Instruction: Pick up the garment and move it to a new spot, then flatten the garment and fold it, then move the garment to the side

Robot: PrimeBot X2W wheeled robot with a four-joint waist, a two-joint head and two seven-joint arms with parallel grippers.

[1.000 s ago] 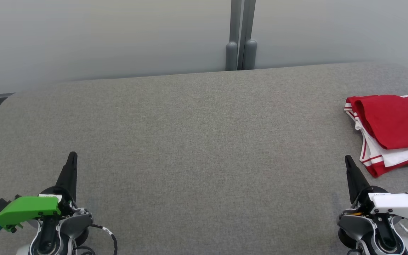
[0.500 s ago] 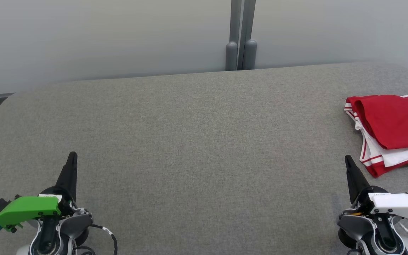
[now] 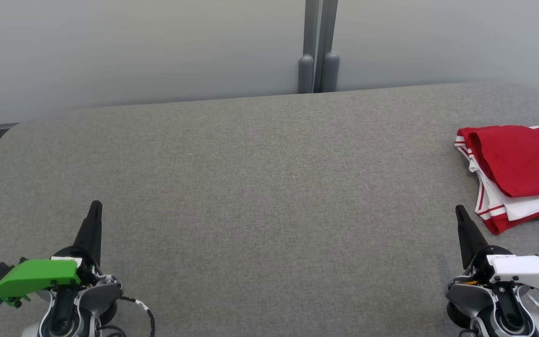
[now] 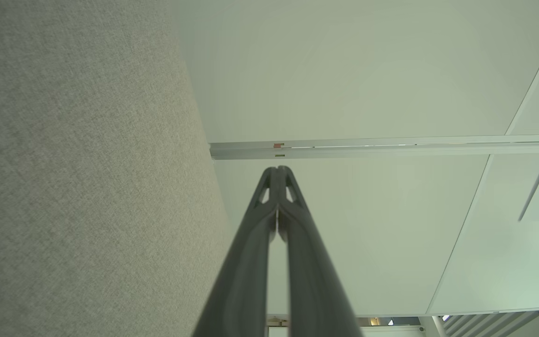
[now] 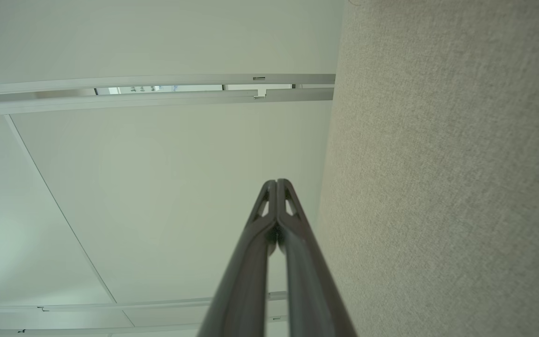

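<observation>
The left gripper (image 3: 95, 208) sat clenched and empty, its two fingers pressed together into a single dark point above the table (image 3: 269, 187). The left wrist view showed the same gripper (image 4: 277, 171) with its tips meeting and nothing between them. The right gripper (image 3: 460, 211) was likewise clamped on nothing, with its tips touching in its own wrist view (image 5: 276, 182).

Compared with the pictures from a second and half a second before, nothing differed. Both grippers held the same places low on the table, both stayed closed, and the garment lay in the same folds at the same spot.

The garment (image 3: 517, 164), red with white panels and red stripes, lay folded on the table ahead of the right gripper and off to its right, near it but not touching. It was well apart from the left gripper, across the whole width of the table. Its right part ran past the edge of the head view.

By count there were two grippers, one garment, one grey cloth-covered table, and two grey posts (image 3: 318, 47) standing in the pale wall (image 3: 134, 47) beyond both grippers.
</observation>
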